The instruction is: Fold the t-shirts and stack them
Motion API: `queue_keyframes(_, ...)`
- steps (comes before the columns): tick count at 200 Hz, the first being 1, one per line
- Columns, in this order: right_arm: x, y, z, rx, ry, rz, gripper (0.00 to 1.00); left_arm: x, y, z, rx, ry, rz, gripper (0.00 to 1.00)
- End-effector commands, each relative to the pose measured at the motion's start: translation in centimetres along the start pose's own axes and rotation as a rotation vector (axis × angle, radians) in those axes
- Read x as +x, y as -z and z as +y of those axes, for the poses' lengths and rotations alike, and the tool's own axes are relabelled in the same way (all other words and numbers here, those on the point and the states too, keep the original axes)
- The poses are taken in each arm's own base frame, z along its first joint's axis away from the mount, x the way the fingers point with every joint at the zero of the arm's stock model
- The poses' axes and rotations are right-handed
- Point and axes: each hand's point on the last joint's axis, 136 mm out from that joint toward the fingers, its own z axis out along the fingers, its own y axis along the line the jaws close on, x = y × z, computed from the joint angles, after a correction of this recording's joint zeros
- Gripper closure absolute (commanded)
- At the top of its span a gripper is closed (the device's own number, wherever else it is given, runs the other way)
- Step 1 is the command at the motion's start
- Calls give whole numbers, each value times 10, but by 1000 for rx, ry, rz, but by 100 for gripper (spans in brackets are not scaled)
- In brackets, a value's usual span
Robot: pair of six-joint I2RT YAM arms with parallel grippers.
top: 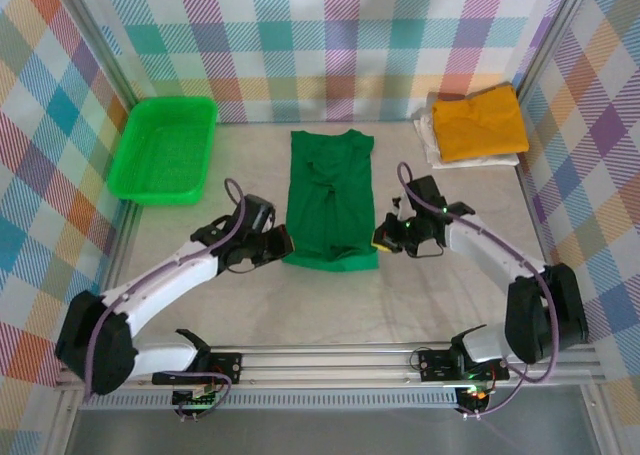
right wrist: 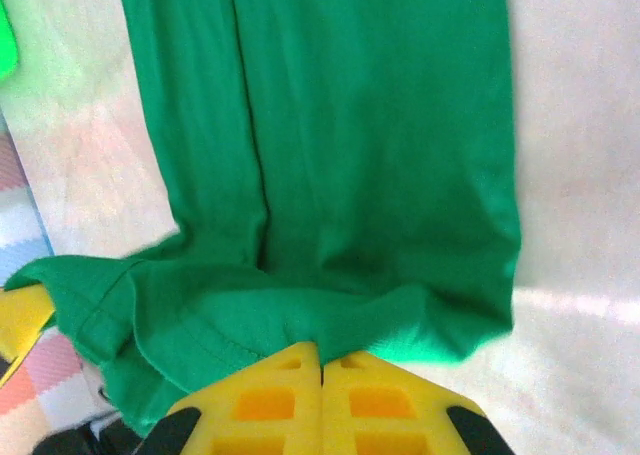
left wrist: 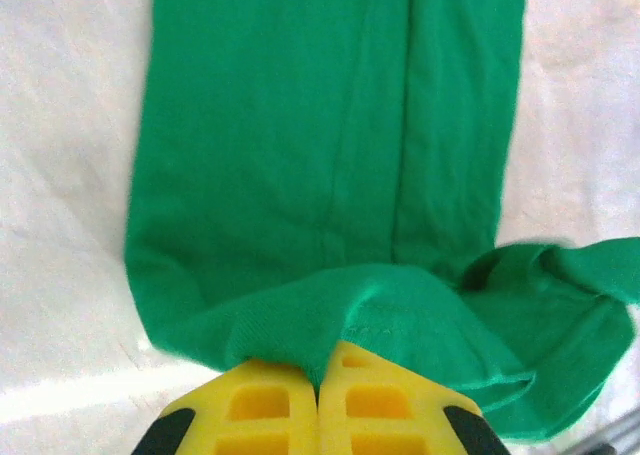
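A dark green t-shirt (top: 331,197) lies lengthwise in the middle of the table, its sides folded in to a narrow strip. My left gripper (top: 285,241) is shut on its near left corner, the hem (left wrist: 300,325) pinched between the yellow fingers (left wrist: 265,405). My right gripper (top: 382,237) is shut on the near right corner, cloth (right wrist: 330,310) bunched at its yellow fingertips (right wrist: 390,400). A mustard yellow t-shirt (top: 480,123) lies folded on a white t-shirt (top: 428,135) at the back right.
A bright green mesh basket (top: 166,149) stands at the back left. Plaid walls close in the table on three sides. The arms' mounting rail (top: 330,358) runs along the near edge.
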Motion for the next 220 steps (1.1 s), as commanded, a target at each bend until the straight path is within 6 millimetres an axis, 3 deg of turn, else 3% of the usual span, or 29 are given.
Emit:
queue_keyframes(1, -38, 3, 3, 10, 53, -73, 100, -35, -8, -7, 4, -110, -19, 100)
queue_keyframes(30, -68, -10, 11, 0, 83, -99, 100, -65, -20, -14, -28, -208, -8, 100)
queue_keyframes(73, -87, -35, 14, -37, 70, -86, 100, -100, -41, -12, -50, -247, -2, 100)
queue_keyframes(117, -100, -30, 22, -26, 109, -113, 100, -114, -54, -6, -72, -246, 6, 100)
queue_keyframes(151, -114, -25, 26, -15, 129, -142, 100, -129, -59, -13, -71, -260, -5, 100)
queue_keyframes(205, -154, -43, 26, 11, 109, -161, 100, -171, -82, -17, -115, -278, -24, 100)
queue_keyframes(213, -162, -46, 25, 20, 101, -166, 100, -181, -86, -16, -127, -277, -40, 80)
queue_keyframes(220, -171, -48, 24, 28, 91, -166, 92, -190, -89, -16, -137, -282, -51, 60)
